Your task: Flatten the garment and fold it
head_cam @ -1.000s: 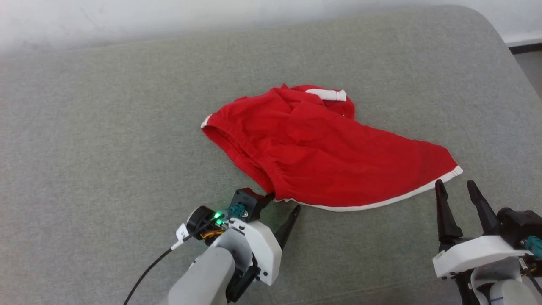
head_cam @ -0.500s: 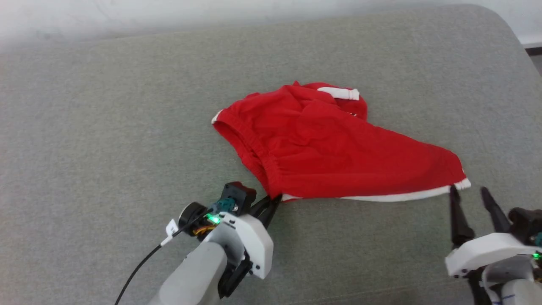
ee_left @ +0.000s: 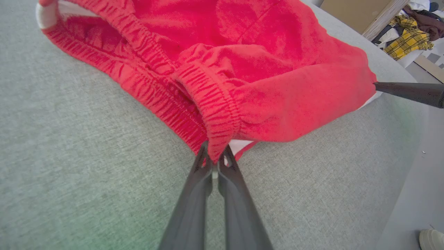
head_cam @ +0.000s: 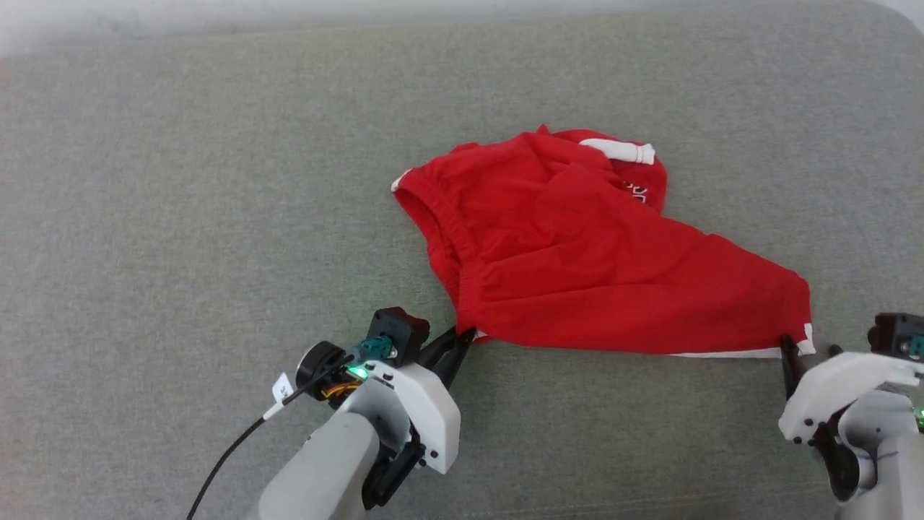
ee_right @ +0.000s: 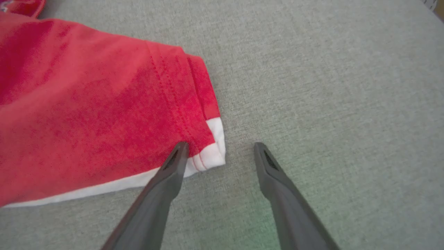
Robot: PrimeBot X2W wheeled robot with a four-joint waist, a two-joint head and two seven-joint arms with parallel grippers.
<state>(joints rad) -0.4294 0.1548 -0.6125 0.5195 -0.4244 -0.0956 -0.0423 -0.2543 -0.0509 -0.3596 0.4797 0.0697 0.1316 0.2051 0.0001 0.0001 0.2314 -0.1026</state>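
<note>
left tool [ee_left: 215, 160] pinching red shorts [head_cam: 577, 267] on grey cushion [head_cam: 180, 217]

left gripper [head_cam: 464, 336] now clamped on garment [head_cam: 592, 282]

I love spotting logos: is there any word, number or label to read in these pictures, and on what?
White lettering on the red shorts, near their far edge: too blurred to read.
Small white tag low in the head view: any print too small to read.
No other text can be read.
</note>
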